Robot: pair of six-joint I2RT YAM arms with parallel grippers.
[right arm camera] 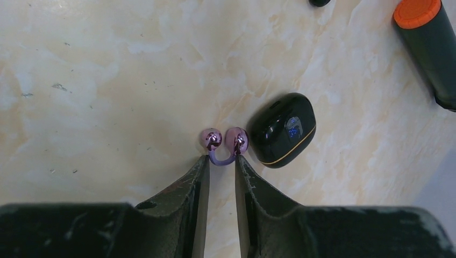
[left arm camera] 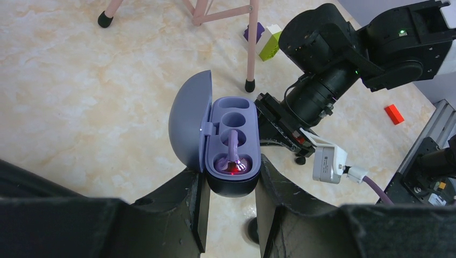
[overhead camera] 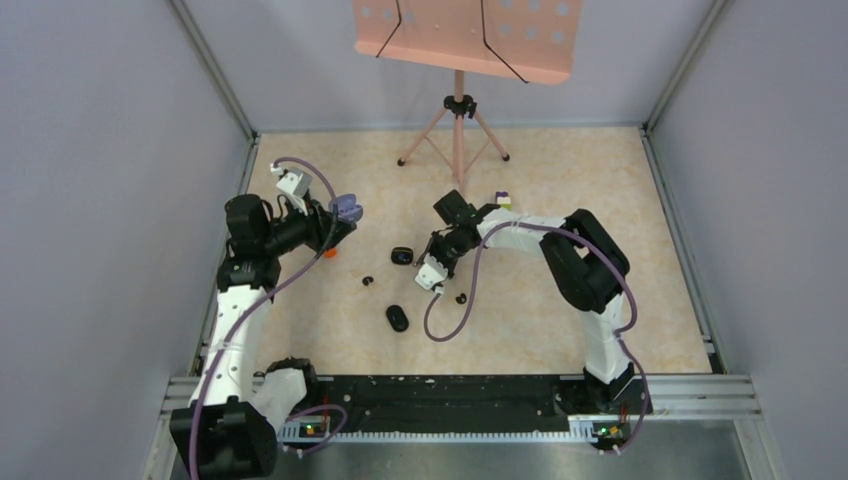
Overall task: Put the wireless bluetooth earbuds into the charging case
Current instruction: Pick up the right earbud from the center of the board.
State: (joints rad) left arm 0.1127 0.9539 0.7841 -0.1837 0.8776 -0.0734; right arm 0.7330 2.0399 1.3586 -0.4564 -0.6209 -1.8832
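My right gripper point(right arm camera: 221, 161) has its part-open fingers around a purple earbud's band, just beside the black case point(right arm camera: 282, 129). Well to the left of that black case, my left gripper point(left arm camera: 231, 174) clamps the purple case point(left arm camera: 231, 113), lid open, with a second earbud point(left arm camera: 233, 157) seated inside.
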